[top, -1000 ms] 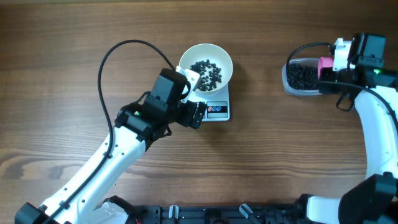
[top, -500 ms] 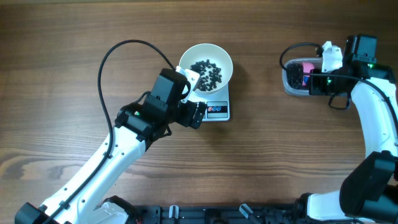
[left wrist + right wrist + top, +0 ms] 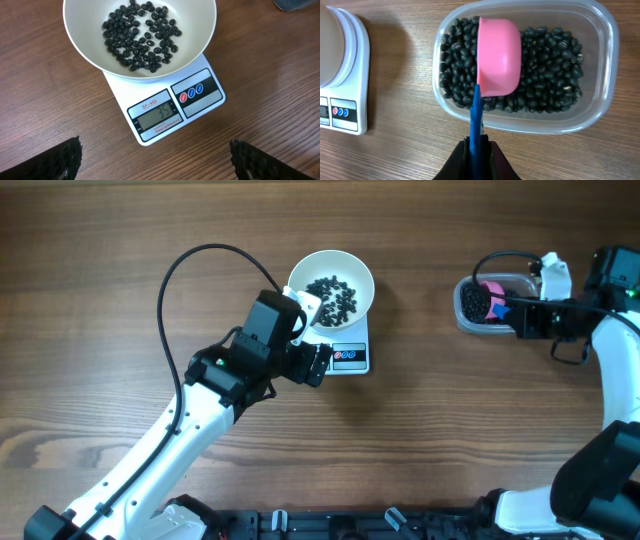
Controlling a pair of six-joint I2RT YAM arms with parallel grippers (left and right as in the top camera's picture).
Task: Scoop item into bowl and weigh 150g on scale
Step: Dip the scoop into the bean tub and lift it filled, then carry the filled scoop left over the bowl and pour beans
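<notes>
Overhead: bowl (image 3: pixel 330 262) sits on scale (image 3: pixel 350 357), a thin layer of beans (image 3: pixel 332 295) inside it; tub (image 3: pixel 460 308) lies at 3 o'clock of the bowl, well apart, on the surface (image 3: pixel 450 440).

Left wrist: left pincer (image 3: pixel 155 152) stands wide, holding nothing, at 6 o'clock of the scale; display (image 3: pixel 157 114) reads 35.

Right wrist: right pincer (image 3: pixel 476 150) is clamped on the blue handle of the scoop (image 3: pixel 499 57); its pink cup is over the tub's beans.
</notes>
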